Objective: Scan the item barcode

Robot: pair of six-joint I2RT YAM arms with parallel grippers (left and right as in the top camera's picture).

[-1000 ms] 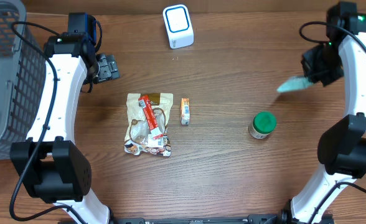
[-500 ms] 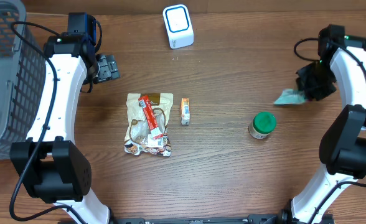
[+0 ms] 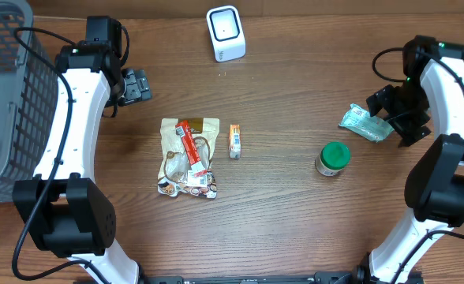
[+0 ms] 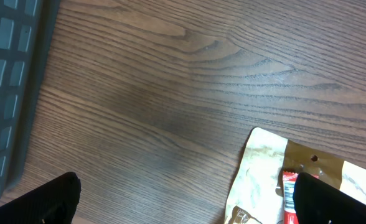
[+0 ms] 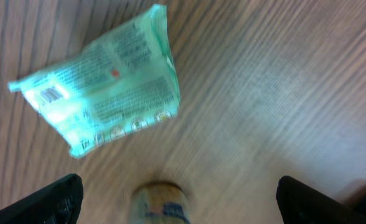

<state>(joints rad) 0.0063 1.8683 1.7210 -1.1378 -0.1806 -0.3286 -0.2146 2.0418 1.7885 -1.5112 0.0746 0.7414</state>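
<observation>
Scanning looks undone: green packet (image 3: 364, 123) lies on the worktop (image 3: 295, 205) beside the wide-open, empty right tool (image 3: 394, 118), far from the scanner (image 3: 226, 31).

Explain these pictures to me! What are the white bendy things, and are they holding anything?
Those are two robot arms. Each ends in an end effector, a two-finger pincher. One picture looks down from above; two come from wrist cameras. On the table lie a snack bag, an orange box, a green-lidded jar, a green packet and a white scanner, beside a grey basket. The left end effector and right end effector are open, holding nothing.
</observation>
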